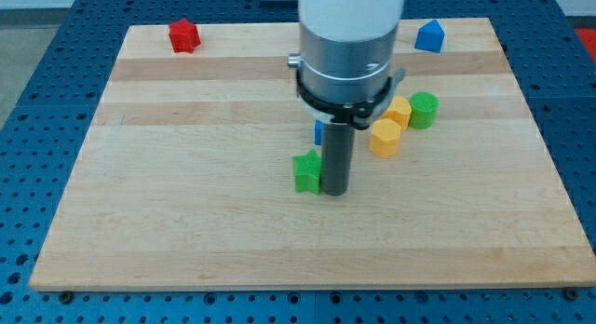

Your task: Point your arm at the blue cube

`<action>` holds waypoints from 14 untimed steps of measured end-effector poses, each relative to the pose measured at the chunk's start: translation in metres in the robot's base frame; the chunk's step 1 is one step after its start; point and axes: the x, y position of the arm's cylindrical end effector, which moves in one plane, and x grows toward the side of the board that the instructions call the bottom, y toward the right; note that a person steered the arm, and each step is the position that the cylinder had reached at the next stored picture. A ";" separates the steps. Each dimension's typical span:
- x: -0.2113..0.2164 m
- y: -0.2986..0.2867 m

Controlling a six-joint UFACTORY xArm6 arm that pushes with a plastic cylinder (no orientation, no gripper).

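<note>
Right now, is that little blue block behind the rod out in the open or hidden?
Mostly hidden: only a sliver of the blue block shows at the rod's left edge, above the green block beside my tip.

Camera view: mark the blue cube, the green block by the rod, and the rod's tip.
blue cube (318,131): camera view, its visible left sliver beside the rod.
green block (306,171): camera view, its front face.
my tip (335,191): camera view, the rod's bottom end.

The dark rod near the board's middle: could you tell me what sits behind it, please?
Behind my rod, a sliver of a blue block shows at its left edge; the rest is covered, so its shape is unclear. My tip sits beside the green block, at its right.
</note>
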 end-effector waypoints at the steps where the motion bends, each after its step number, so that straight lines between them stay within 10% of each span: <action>1: -0.011 -0.012; 14: -0.108 -0.159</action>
